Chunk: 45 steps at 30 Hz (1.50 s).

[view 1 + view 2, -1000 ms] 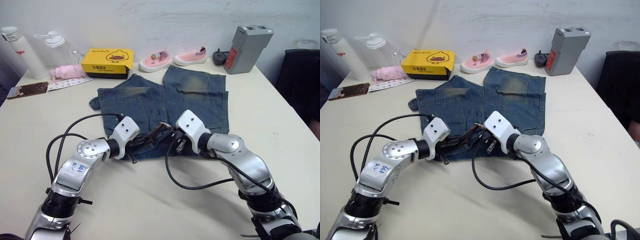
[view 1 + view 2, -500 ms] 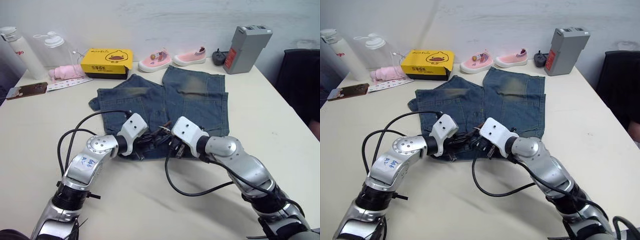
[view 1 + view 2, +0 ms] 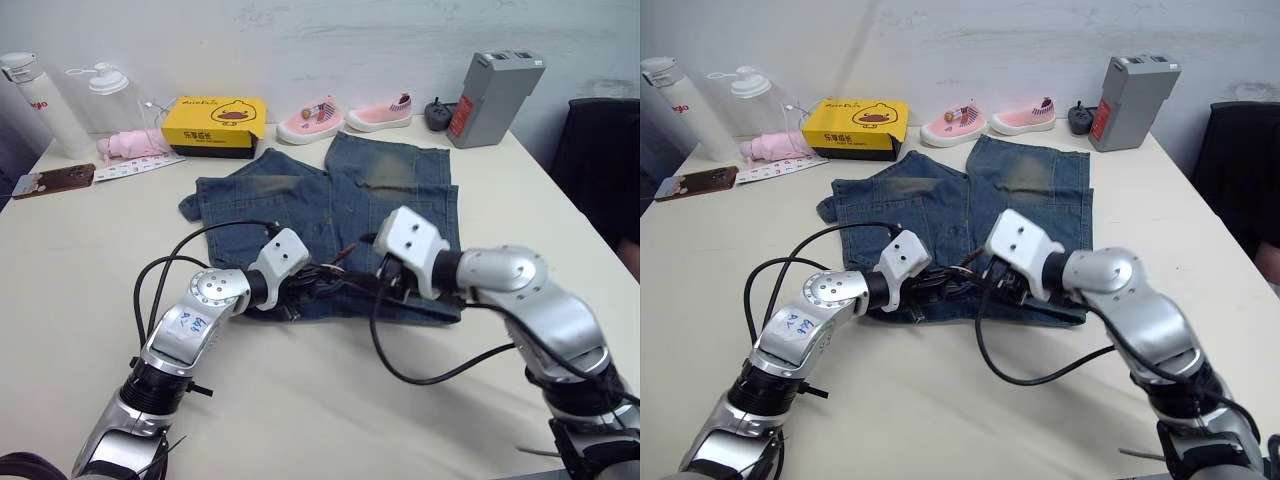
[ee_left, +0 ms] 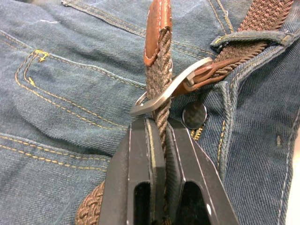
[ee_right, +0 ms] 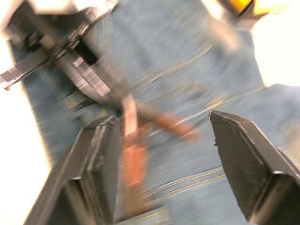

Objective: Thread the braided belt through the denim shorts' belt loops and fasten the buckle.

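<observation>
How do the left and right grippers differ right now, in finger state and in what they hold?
The left gripper has its fingers shut on the braided belt, pinching the strap just short of the buckle; the right gripper has its fingers spread wide open and holds nothing. The left sits at the belt's buckle end; the right hangs over the belt's leather tip without touching it. Both are over the waistband of the denim shorts.
</observation>
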Each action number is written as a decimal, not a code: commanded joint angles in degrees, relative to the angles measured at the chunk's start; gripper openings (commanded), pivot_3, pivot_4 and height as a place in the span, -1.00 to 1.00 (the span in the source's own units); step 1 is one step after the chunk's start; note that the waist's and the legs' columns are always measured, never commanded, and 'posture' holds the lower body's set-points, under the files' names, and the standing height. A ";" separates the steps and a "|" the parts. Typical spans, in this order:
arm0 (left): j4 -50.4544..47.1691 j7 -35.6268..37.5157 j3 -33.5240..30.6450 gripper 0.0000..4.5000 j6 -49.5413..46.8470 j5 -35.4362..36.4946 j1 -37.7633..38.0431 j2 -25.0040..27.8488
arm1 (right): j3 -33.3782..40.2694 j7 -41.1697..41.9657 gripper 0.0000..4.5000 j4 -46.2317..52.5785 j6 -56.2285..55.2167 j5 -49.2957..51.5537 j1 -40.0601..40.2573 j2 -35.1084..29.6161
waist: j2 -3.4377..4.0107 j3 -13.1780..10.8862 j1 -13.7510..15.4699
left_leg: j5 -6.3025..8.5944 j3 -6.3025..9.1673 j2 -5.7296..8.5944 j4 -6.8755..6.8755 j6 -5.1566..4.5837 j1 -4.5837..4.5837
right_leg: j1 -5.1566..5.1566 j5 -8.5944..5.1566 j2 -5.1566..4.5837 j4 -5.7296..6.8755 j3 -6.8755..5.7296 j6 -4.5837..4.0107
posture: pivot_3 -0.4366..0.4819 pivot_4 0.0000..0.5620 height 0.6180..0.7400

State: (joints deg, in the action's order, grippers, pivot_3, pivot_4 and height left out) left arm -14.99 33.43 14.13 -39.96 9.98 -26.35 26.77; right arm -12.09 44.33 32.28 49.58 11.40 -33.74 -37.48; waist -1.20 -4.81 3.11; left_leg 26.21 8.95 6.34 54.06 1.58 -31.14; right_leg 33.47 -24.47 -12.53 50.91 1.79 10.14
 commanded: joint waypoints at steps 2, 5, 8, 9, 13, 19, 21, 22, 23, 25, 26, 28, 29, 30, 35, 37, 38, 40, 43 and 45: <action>-1.15 0.99 1.81 -1.00 1.79 -1.28 0.45 0.10 | -10.69 -0.55 0.49 -12.66 -29.12 -18.18 -5.76 -6.17 | 0.00 0.00 -0.02 | 0.00 -0.01 -0.01 0.00 0.00 0.00 | 0.00 0.00 0.00 0.00 0.00 0.00 | -0.05 -0.47 -1.00; -1.33 1.03 1.79 -1.00 2.01 -1.60 0.57 0.13 | -14.36 -0.45 0.49 -16.98 -36.31 -22.80 -7.01 -6.47 | -0.03 0.01 -0.09 | 0.00 -0.04 -0.01 0.00 0.00 0.00 | 0.00 0.01 -0.03 0.00 -0.01 0.02 | -0.05 -0.47 -1.00; -1.38 1.18 1.84 -1.00 2.43 -2.20 0.66 0.38 | -16.16 -0.12 0.49 -21.48 -43.30 -26.02 -7.98 -5.33 | -0.02 0.00 -0.05 | 0.00 -0.05 -0.02 0.02 0.00 -0.04 | 0.05 0.01 -0.03 0.05 0.00 0.03 | -0.05 -0.47 -1.00; -1.42 1.17 1.85 -1.00 2.47 -2.28 0.69 0.37 | -16.40 -0.13 0.49 -22.49 -44.70 -26.83 -8.13 -4.98 | -0.02 0.00 -0.08 | 0.00 -0.05 -0.01 0.03 0.00 -0.04 | 0.06 0.02 -0.02 0.08 0.01 0.03 | -0.05 -0.47 -1.00; -1.65 1.36 1.84 -1.00 2.78 -2.81 1.08 0.52 | -15.94 -0.15 0.19 -25.57 -48.03 -29.41 -8.23 -3.14 | -0.03 0.01 -0.11 | 0.00 -0.04 -0.01 0.03 0.00 -0.05 | 0.08 0.02 0.00 0.18 0.01 0.03 | -0.05 -0.47 -1.00; -1.80 1.48 1.61 -1.00 2.84 -3.26 1.40 0.55 | -14.46 1.45 -0.99 -25.81 -48.55 -30.53 -7.06 -1.77 | -0.03 0.01 -0.15 | 0.00 -0.03 0.00 0.06 0.00 -0.03 | 0.10 0.01 0.01 0.45 0.02 0.03 | -0.05 -0.47 -1.00; -1.68 1.51 1.43 -1.00 2.83 -3.35 1.39 0.49 | -14.04 2.02 -0.99 -25.23 -48.04 -30.44 -6.49 -1.39 | -0.04 0.02 -0.18 | 0.00 -0.03 -0.02 0.06 0.00 -0.02 | 0.10 0.01 0.01 0.48 0.01 0.03 | -0.05 -0.47 -1.00; -1.58 1.53 1.36 -1.00 2.83 -3.40 1.34 0.48 | -13.85 2.26 -0.99 -25.03 -47.77 -30.37 -6.27 -1.21 | -0.04 0.02 -0.19 | 0.00 -0.03 -0.01 0.07 0.00 -0.02 | 0.10 0.01 0.01 0.49 0.02 0.03 | -0.05 -0.47 -1.00; -1.51 1.55 1.32 -1.00 2.83 -3.44 1.31 0.47 | -13.64 2.47 -0.99 -24.94 -47.64 -30.41 -6.13 -1.03 | -0.03 0.02 -0.21 | 0.00 -0.03 -0.02 0.08 0.00 -0.02 | 0.10 0.01 0.01 0.50 0.02 0.03 | -0.05 -0.47 -1.00; -2.36 2.19 -1.30 -0.62 2.27 -0.23 1.59 -0.88 | -13.13 2.82 -1.00 -24.70 -47.08 -30.64 -5.58 -0.68 | -0.03 0.02 -0.21 | 0.00 -0.03 -0.01 0.09 0.00 -0.02 | 0.11 0.01 0.01 0.53 0.02 0.03 | -0.05 -0.47 -1.00; -2.94 2.38 -2.15 -0.42 1.59 0.56 1.60 -0.99 | -12.80 2.92 -1.00 -24.56 -46.68 -30.76 -5.30 -0.49 | -0.03 0.02 -0.19 | 0.00 -0.02 -0.02 0.09 0.00 -0.02 | 0.12 0.01 0.02 0.54 0.02 0.03 | -0.05 -0.47 -1.00; -3.51 2.51 -2.71 -0.17 0.79 0.93 1.57 -0.85 | -12.41 3.06 -1.00 -24.41 -46.28 -30.93 -5.01 -0.24 | -0.03 0.02 -0.20 | 0.00 0.00 -0.01 0.10 0.00 -0.04 | 0.14 0.01 0.02 0.58 0.02 0.02 | -0.05 -0.47 -1.00; -4.48 3.57 -4.50 0.07 -1.68 3.02 1.94 0.02 | -12.20 3.00 -1.00 -24.32 -45.84 -30.97 -4.81 -0.13 | -0.03 0.02 -0.20 | 0.00 0.00 -0.01 0.10 0.00 -0.04 | 0.14 0.01 0.02 0.58 0.01 0.02 | -0.05 -0.47 -1.00; -5.46 4.74 -6.33 0.19 -3.98 5.28 2.41 0.85 | -12.05 2.95 -1.00 -24.22 -45.50 -31.06 -4.65 -0.06 | -0.03 0.02 -0.20 | 0.00 0.00 -0.01 0.10 0.00 -0.04 | 0.14 0.01 0.02 0.58 0.01 0.02 | -0.05 -0.47 -1.00; -7.47 11.91 -18.34 0.29 -11.14 17.54 4.96 6.15 | -11.18 2.49 -1.00 -23.63 -44.02 -31.42 -3.92 0.05 | -0.01 0.01 -0.85 | 0.00 0.03 -0.04 0.08 0.00 -0.03 | 0.19 0.00 0.03 0.65 0.00 0.00 | -0.05 -0.47 -1.00; -3.71 16.82 -23.96 0.29 -12.27 22.72 4.29 9.80 | -10.70 2.01 -1.00 -23.05 -43.24 -31.67 -3.35 0.27 | -0.01 0.00 -1.10 | 0.00 0.04 -0.08 0.07 0.02 -0.03 | 0.22 -0.01 0.03 0.66 -0.03 -0.01 | -0.05 -0.47 -1.00; -0.32 18.33 -26.16 0.18 -12.27 24.26 2.89 11.04 | -10.49 1.81 -1.00 -22.76 -42.97 -31.83 -3.05 0.42 | -0.01 0.00 -1.13 | 0.00 0.06 -0.08 0.09 0.02 -0.07 | 0.23 -0.01 0.03 0.68 -0.05 -0.02 | -0.05 -0.47 -1.00; 5.42 20.62 -27.28 -0.03 -10.78 24.80 0.03 12.76 | -10.09 1.42 -1.00 -22.23 -42.63 -32.10 -2.48 0.65 | -0.01 0.01 -1.05 | -0.01 0.09 -0.06 0.09 0.02 -0.05 | 0.21 -0.03 0.03 0.67 -0.05 -0.05 | -0.05 -0.47 -1.00; 17.83 20.52 -23.70 -0.58 -6.93 19.91 -6.73 13.94 | -9.32 0.80 -1.00 -21.16 -42.46 -32.61 -1.24 0.60 | -0.06 0.04 -0.66 | 0.00 0.16 0.03 0.16 0.02 -0.07 | 0.14 -0.08 0.02 0.73 -0.04 -0.15 | -0.05 -0.47 -1.00; 26.94 21.24 -20.06 -0.68 -2.25 15.35 -10.61 14.07 | -8.37 -0.01 -1.00 -20.22 -42.32 -32.71 -0.26 0.57 | -0.07 0.05 -0.54 | 0.00 0.11 0.05 0.16 0.01 -0.07 | 0.16 -0.08 0.01 0.72 0.00 -0.15 | -0.05 -0.47 -1.00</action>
State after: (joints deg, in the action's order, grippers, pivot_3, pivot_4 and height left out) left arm 4.37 53.84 -8.88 -47.06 29.75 -34.13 40.23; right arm -23.46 45.53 9.19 7.31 -21.04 -34.28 -36.80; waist -1.27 -4.76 2.58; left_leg 26.21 9.11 6.42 54.24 1.59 -31.21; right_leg 33.61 -24.55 -12.53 51.68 1.80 9.99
